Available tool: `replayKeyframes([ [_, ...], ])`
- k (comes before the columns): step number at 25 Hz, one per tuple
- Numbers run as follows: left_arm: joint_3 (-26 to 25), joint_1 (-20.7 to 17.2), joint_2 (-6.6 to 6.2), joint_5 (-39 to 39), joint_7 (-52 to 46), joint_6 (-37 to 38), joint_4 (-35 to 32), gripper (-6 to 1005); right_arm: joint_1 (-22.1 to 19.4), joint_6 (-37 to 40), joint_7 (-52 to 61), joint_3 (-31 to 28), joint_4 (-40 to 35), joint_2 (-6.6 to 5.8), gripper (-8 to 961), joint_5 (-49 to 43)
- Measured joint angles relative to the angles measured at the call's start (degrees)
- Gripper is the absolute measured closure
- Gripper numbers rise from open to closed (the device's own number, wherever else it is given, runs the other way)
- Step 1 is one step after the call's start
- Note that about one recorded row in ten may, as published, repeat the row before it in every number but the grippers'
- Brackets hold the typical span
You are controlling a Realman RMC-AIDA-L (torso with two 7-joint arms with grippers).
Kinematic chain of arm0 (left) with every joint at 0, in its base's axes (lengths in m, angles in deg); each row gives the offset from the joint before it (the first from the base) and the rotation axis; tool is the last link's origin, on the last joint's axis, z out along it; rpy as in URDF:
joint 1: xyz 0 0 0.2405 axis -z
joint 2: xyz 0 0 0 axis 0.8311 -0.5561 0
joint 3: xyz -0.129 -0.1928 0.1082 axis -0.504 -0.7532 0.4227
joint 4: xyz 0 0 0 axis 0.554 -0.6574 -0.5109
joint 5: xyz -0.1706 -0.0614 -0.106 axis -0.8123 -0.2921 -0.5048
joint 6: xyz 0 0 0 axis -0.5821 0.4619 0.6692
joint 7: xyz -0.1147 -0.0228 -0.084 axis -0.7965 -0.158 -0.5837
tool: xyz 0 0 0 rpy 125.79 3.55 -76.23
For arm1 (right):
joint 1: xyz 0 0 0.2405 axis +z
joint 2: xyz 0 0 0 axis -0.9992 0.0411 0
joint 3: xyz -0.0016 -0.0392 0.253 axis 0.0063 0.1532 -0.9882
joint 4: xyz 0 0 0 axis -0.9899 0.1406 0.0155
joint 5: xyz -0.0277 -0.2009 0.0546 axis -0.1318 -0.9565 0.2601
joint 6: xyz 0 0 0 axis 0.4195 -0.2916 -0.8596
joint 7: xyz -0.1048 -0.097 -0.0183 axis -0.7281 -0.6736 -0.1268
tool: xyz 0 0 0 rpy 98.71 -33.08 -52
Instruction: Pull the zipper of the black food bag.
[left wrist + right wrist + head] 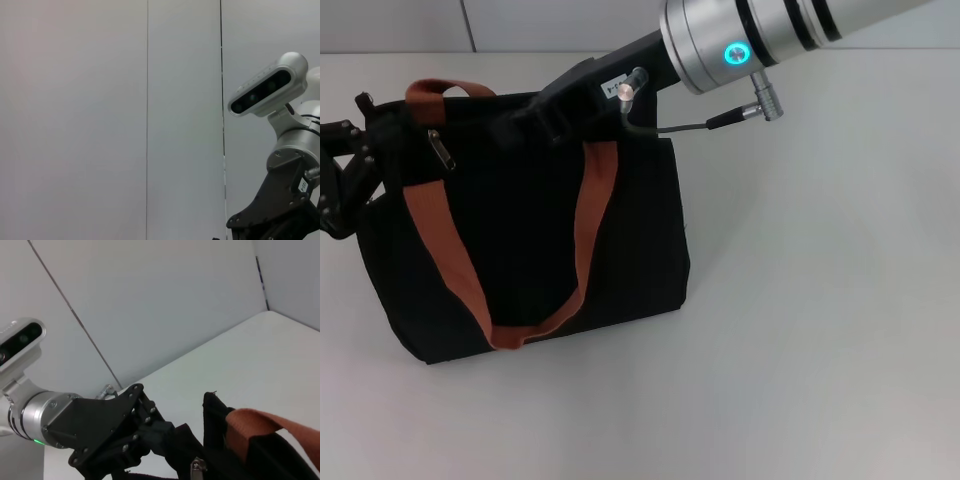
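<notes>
The black food bag [530, 250] lies on the white table at centre-left, its rust-orange straps [442, 250] draped across its face. A silver zipper [440, 148] tab rests near the bag's top left corner. My left gripper [368, 140] is at that corner, shut on the bag's edge. The right wrist view shows the left gripper [162, 432] gripping the black fabric [220, 425] beside the zipper [198, 466]. My right gripper [525, 115] lies over the bag's top edge, right of the zipper; its fingers are lost against the black fabric.
White tabletop [820, 300] stretches to the right and front of the bag. My right arm's silver link [770, 30] crosses the top of the head view. The left wrist view holds only the wall and my right arm's wrist, with its camera [267, 85] and black gripper.
</notes>
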Motion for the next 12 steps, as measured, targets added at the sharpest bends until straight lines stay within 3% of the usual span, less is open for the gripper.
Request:
replayKeyframes([
  [12, 0.0, 0.1, 0.04, -1.1, -1.0, 0.0, 0.0, 981, 0.9, 0.2, -1.3, 0.5, 0.3, 0.48, 828, 0.6],
])
